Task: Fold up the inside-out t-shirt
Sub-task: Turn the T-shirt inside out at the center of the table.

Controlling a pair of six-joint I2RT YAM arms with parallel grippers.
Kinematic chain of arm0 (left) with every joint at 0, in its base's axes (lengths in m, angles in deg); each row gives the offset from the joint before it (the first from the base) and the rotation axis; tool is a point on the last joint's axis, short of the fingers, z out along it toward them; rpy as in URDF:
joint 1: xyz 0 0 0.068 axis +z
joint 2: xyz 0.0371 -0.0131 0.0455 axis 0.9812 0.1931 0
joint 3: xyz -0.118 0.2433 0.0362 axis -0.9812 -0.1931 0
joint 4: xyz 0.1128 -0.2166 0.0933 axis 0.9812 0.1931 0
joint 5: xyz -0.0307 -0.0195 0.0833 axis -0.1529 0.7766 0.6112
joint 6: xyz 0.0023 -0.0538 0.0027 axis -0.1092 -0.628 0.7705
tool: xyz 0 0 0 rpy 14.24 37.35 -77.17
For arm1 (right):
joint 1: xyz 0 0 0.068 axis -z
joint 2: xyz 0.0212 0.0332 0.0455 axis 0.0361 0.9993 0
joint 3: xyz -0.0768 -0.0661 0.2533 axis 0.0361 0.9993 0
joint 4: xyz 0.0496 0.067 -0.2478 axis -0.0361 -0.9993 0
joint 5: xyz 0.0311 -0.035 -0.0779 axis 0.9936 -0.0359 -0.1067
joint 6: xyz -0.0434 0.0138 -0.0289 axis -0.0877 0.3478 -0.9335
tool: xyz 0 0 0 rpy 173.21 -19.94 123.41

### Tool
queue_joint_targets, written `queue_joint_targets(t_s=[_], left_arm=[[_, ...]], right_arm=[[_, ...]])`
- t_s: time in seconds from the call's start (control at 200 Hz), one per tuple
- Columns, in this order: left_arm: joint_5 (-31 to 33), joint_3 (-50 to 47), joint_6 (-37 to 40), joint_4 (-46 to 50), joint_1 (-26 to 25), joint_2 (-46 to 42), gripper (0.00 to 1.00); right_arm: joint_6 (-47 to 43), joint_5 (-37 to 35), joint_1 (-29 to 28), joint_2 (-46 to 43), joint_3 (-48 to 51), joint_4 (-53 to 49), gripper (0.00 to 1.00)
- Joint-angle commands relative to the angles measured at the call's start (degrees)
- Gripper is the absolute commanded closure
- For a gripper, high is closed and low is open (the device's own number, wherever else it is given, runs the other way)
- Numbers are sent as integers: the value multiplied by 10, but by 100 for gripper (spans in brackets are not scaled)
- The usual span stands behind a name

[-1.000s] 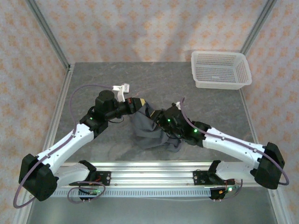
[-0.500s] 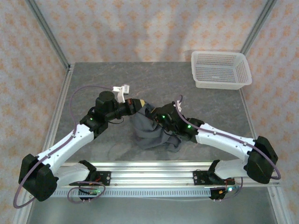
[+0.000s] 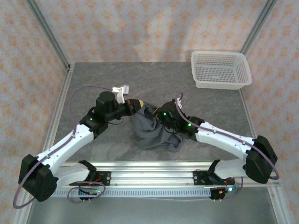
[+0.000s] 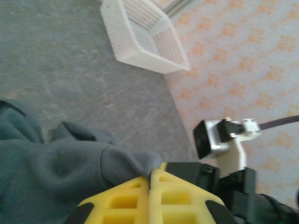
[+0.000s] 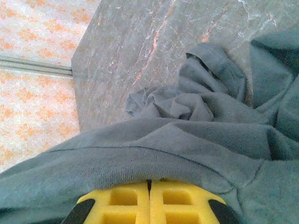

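Your left fingers [image 4: 128, 198] pinch the t-shirt [image 3: 152, 133] at its 11 o'clock edge; your right fingers [image 5: 175, 198] pinch its 1 o'clock hem, above the tabletop [image 3: 163, 79].

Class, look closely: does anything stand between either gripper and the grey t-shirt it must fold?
Nothing visible does. The left gripper and the right gripper are both shut on the t-shirt, each pinching a fold of its cloth.

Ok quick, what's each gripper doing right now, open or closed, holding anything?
Left gripper: closed, pinching a fold of the t-shirt.
Right gripper: closed, gripping an edge of the t-shirt.
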State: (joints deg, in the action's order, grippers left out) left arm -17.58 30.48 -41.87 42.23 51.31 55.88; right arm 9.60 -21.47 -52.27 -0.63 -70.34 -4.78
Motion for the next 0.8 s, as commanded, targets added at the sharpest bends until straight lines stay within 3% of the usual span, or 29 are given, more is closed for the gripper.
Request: queue_joint_targets(t_s=[0.0,0.135,0.255,0.35,0.44,0.605,0.706,0.796], left_arm=[[102,7,50,89,16,-7,100],[217,-2,96,121,26,65,100],[213,-39,102,10,28,138,100],[205,-54,78,-57,28,174,92],[210,-62,83,-72,29,168,73],[246,-85,129,-19,31,33,48],[243,-91,163,18,31,-71,43],[187,-83,194,31,28,-131,43]], right_arm=[[-110,63,18,-49,-16,15,100],[-259,312,69,-88,-68,3,100],[-272,444,105,-107,-73,59,100],[-267,473,133,-103,-79,60,100],[-261,484,155,-99,-75,67,100],[-275,467,189,-87,-84,29,100],[-271,477,205,-76,-83,36,100],[-275,483,211,-64,-88,36,100]])
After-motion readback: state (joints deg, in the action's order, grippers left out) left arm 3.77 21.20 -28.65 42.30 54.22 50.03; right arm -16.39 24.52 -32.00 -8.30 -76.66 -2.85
